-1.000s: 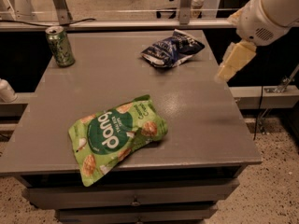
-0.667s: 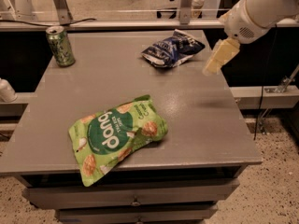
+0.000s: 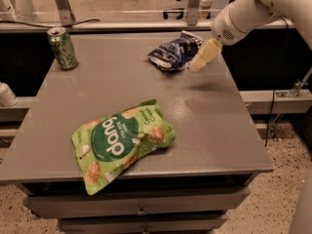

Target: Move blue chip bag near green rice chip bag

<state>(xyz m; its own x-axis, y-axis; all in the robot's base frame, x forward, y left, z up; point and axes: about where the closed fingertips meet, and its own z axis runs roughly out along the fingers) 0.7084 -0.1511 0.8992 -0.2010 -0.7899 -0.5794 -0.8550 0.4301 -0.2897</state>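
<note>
Apparently lining up a grasp, the end effector point(image 3: 199, 62), grip state unclear, hangs just beside the blue chip bag point(image 3: 170, 52).

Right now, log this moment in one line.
gripper: beside blue chip bag | green rice chip bag: table front | bags: apart

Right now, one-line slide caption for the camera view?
Pincer at right edge of blue chip bag; green rice chip bag lies apart, near table front.
</note>
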